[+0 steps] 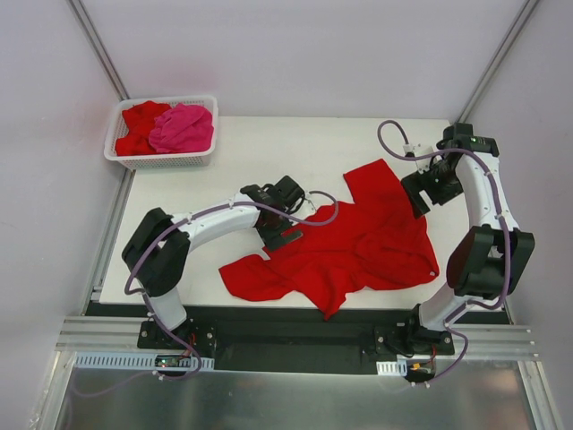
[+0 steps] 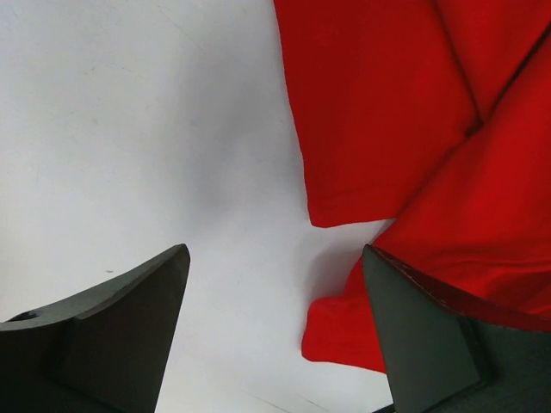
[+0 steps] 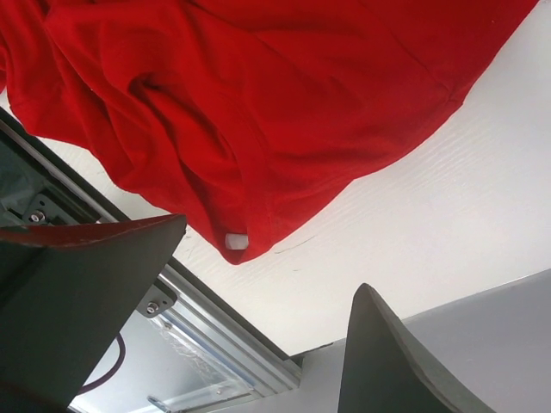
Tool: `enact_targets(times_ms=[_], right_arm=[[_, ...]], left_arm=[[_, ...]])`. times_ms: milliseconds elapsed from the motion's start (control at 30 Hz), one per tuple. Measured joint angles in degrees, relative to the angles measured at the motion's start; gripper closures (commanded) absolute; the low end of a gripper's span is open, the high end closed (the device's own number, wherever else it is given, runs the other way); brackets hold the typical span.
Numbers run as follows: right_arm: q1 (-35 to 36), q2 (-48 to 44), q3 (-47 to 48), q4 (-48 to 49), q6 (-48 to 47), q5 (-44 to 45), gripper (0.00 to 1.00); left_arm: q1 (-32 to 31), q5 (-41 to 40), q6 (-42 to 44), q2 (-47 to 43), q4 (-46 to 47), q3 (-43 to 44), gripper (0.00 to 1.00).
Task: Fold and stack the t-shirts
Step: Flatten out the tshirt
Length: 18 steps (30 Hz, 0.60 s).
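Observation:
A bright red t-shirt (image 1: pixel 367 237) lies crumpled and unfolded on the white table (image 1: pixel 269 148), right of centre. My left gripper (image 1: pixel 279 233) hangs open at the shirt's left edge; in the left wrist view the gripper (image 2: pixel 275 254) has bare table between its fingers and red cloth (image 2: pixel 405 129) by the right finger. At the shirt's upper right corner, my right gripper (image 1: pixel 419 195) stands open. The right wrist view shows that gripper (image 3: pixel 271 258) holding nothing, with a shirt corner (image 3: pixel 258 103) and its white tag (image 3: pixel 235 241) just beyond.
A white lattice basket (image 1: pixel 161 162) at the table's back left corner holds a red t-shirt (image 1: pixel 139 125) and a hot pink one (image 1: pixel 183 128). The table's near edge and an aluminium rail (image 3: pixel 215 340) show in the right wrist view.

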Motion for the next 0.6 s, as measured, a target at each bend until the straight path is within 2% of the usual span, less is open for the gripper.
enact_targets(times_ms=[233,467,500,600], right_arm=[[0.00,-0.83,0.00,-0.04,-0.26,0.07,0.10],[-0.04,-3.58,0.00,-0.20,-1.05,0.42,0.10],[-0.04,-3.72,0.00,-0.26,-1.11,0.48,0.10],[-0.09,-3.91,0.00,-0.44,-1.53,0.52,0.10]], left_arm=[[-0.52,-0.02,-0.35,0.74,2.03,-3.41,0.20],[-2.01,0.09,-1.44,4.98,4.07,-2.99,0.23],[-2.14,0.13,-1.60,6.05,4.11,-2.47,0.28],[-2.58,0.42,-2.12,7.54,4.31,-0.61,0.54]])
